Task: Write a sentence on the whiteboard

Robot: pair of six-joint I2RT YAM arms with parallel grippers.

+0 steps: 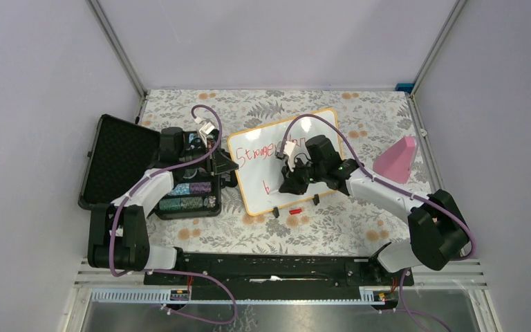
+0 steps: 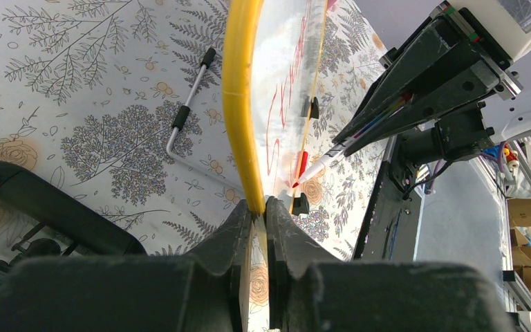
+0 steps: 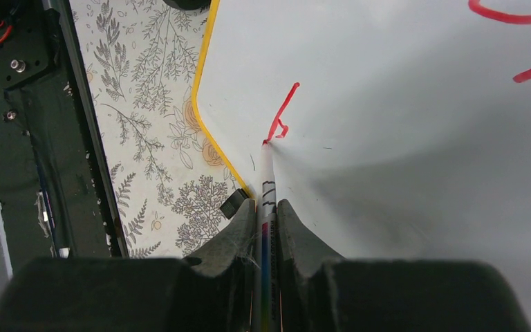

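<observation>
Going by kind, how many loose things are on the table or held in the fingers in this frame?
Whiteboard: 1
Marker: 1
Small red piece, maybe a cap: 1
Black case: 1
Pink wedge: 1
Total: 5

Left gripper [image 2: 261, 205] pinches the yellow frame of the whiteboard [image 2: 239, 104], which is seen edge-on with red script on its face. Right gripper [image 2: 364, 133] holds the marker [image 2: 326, 160], red tip at the board surface, near a black clip foot [image 2: 301, 203]. An L-shaped metal rod [image 2: 182, 115] behind the board is its stand.
</observation>
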